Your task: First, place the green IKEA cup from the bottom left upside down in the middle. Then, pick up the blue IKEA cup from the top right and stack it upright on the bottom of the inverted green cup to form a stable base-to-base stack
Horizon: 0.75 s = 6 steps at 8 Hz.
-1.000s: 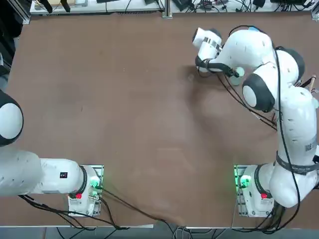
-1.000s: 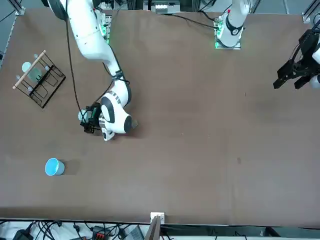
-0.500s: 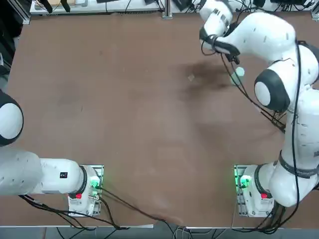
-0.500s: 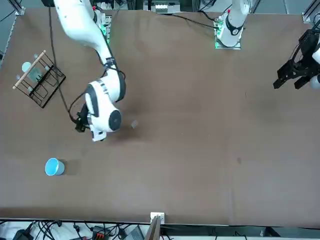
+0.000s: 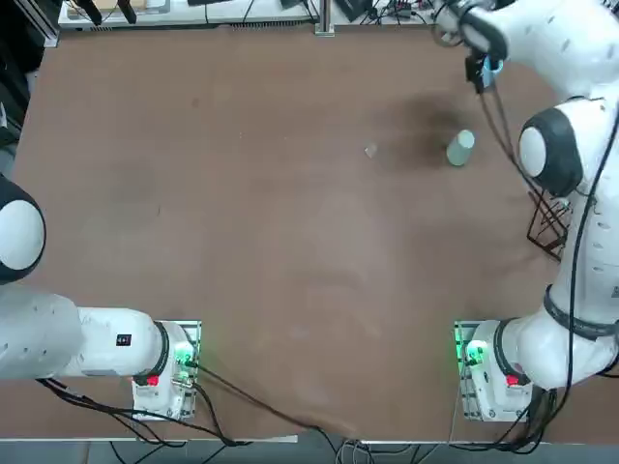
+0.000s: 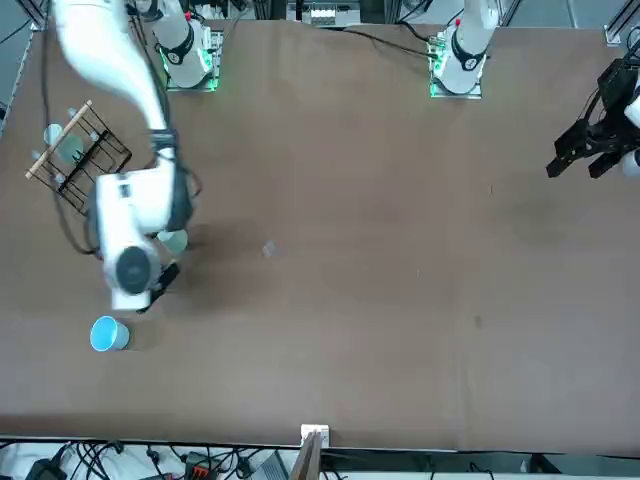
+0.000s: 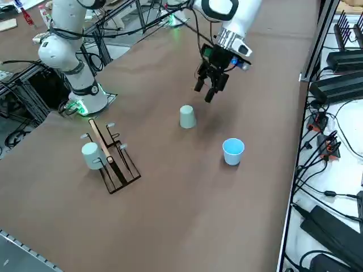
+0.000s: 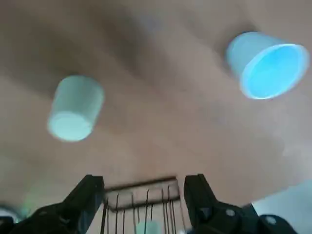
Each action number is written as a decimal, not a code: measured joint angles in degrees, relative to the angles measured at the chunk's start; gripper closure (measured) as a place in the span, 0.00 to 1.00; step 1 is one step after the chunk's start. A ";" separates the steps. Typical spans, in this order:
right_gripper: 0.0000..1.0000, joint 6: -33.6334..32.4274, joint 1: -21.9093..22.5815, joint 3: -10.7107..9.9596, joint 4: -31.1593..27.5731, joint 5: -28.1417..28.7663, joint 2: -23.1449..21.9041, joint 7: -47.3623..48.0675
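The green IKEA cup (image 7: 187, 117) stands upside down on the brown table, right of the middle in the top view (image 5: 460, 148). The blue IKEA cup (image 7: 233, 151) stands upright with its mouth up near the far right corner (image 6: 108, 333). My right gripper (image 7: 209, 88) hangs open and empty in the air, above the table between the two cups and touching neither. In the wrist view both cups, green (image 8: 75, 107) and blue (image 8: 267, 64), lie beyond the spread fingers (image 8: 90, 192). In the front view the arm partly covers the green cup (image 6: 173, 240).
A black wire rack (image 7: 110, 156) with a wooden bar stands at the table's right edge, holding a pale cup (image 7: 91, 155) on its side. Cables and black equipment (image 7: 334, 68) lie beyond the table's far edge. A small scrap (image 5: 370, 150) lies near the middle.
The right arm has risen off the inverted green cup and swung toward the far right corner, nearer the blue cup. The green cup stays where it stood.
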 joint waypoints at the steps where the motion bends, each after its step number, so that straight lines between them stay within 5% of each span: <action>1: 0.00 3.76 -2.92 0.00 0.69 2.66 0.21 -0.09; 4: 0.00 18.79 -10.25 0.16 0.81 9.13 3.46 -2.32; 6: 0.03 25.43 -11.09 0.36 0.85 10.60 6.21 -2.74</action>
